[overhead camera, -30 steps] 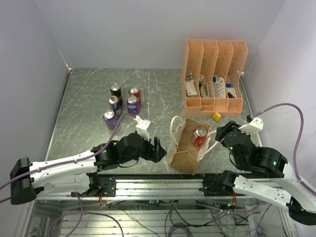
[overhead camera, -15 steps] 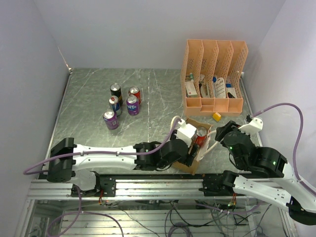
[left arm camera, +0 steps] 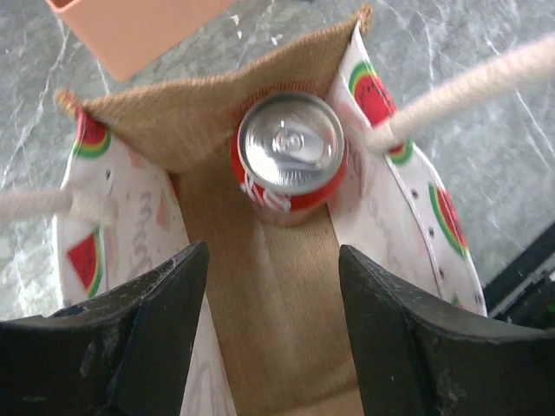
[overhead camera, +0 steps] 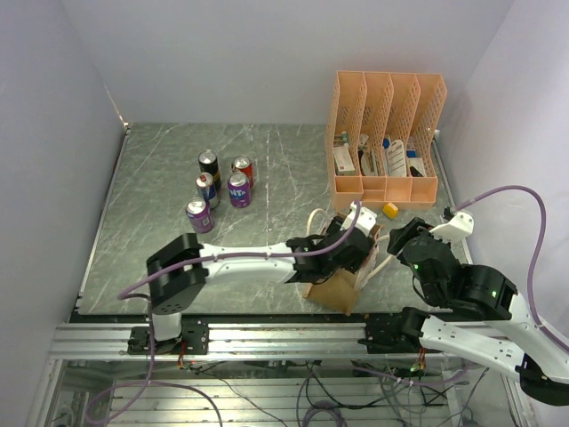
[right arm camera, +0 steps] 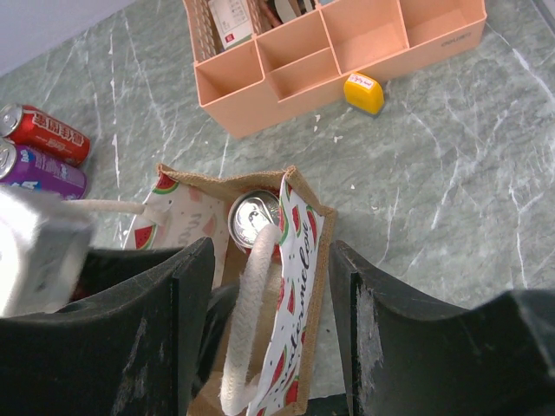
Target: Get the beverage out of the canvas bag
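Loose cans: five drink cans (overhead camera: pixel 219 189) stand clustered on the left half of your table (overhead camera: pixel 142 240), well apart from the bag.

Left arm pose: your left arm (overhead camera: pixel 249 260) lies low and stretched out to the right along the near edge. Its wrist is over the bag.

Left claw: your left gripper (left arm camera: pixel 270 260) points down into the bag's mouth. Its fingers are spread less wide than the opening and grip nothing. The can shows past the fingertips, and neither one touches it.

Bag: the canvas bag (right arm camera: pixel 299 238) stands upright and open close to the table's near edge, a little right of centre.

Beverage: the red can (left arm camera: pixel 290 156) stands upright inside the bag, silver top up. It is tucked against the far end wall, with a side wall close on either side.

Handles: white rope handles (left arm camera: pixel 460 87) rise from both side walls. In the right wrist view, one loop arches over the rim just beside the can.

Room inside: bare tan floor lies on the near side of the can, under your left fingers.

Behind the bag: a strip of bare table, then a small yellow block (right arm camera: pixel 363 93). The peach file organizer (overhead camera: pixel 387 133) is just beyond the block.

Right arm pose: your right arm (overhead camera: pixel 462 289) is folded up at the near right corner, close to the right wall.

Right claw: your right gripper (right arm camera: pixel 270 260) hovers above the bag's right side, looking down on it. Its fingers are wide apart and hold nothing.
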Controlling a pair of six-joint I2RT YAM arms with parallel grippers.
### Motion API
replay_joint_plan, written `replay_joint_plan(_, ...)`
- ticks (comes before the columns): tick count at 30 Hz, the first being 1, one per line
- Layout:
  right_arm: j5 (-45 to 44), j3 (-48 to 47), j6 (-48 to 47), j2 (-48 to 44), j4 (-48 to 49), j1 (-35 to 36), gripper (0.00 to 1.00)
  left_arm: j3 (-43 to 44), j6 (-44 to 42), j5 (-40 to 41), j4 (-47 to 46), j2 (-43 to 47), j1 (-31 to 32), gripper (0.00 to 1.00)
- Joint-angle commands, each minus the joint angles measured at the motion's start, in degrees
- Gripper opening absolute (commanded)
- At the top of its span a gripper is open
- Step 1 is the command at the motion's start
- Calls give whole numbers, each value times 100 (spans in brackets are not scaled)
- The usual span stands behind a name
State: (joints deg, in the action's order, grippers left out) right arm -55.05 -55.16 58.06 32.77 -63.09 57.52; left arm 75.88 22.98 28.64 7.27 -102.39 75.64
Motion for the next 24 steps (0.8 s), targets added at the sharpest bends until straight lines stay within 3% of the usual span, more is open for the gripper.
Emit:
replay_joint_plan(1, -138, 11, 74, -24, -16, 29, 55, 768, -425, -71, 82, -500, -45, 74)
replay_joint_plan(6, -151, 22, 65, -70, -1, 29, 55, 1025, -674, -99, 145, -847, -68, 89)
replay_joint_plan(13, -147, 22, 54, -74, 12, 26, 55, 1311, -773, -213, 142, -1322, -198, 95)
replay_joint_plan(24, -164, 14, 82, -59, -19, 25, 55, 1651, -923, -271, -66, -1928, -418, 90)
